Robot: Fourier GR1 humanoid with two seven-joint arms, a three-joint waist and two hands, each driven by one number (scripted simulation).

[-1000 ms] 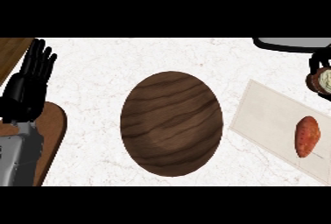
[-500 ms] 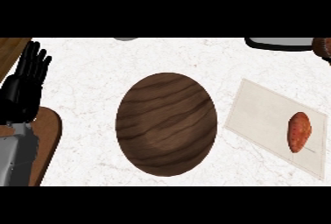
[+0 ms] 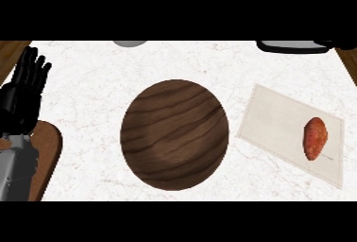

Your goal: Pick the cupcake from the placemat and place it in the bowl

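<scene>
A dark wooden bowl (image 3: 174,134) with nothing in it stands at the middle of the white counter. To its right lies a beige placemat (image 3: 275,120), set at a slant. On the mat's right part rests a reddish-orange oblong item (image 3: 315,138); it does not look like a cupcake. My left hand (image 3: 23,97) rests open at the left edge, fingers up, well apart from the bowl. A bit of my right hand shows at the top right edge.
A brown wooden board (image 3: 49,151) lies at the lower left beside my grey forearm (image 3: 15,172). A black object (image 3: 289,46) and a grey one (image 3: 130,43) sit at the far edge. Wooden corners show at the top left and top right.
My right hand, seen at the upper right a second ago, has nearly left the view. Bowl and placemat have slid slightly left in the picture. The left hand has barely moved.
</scene>
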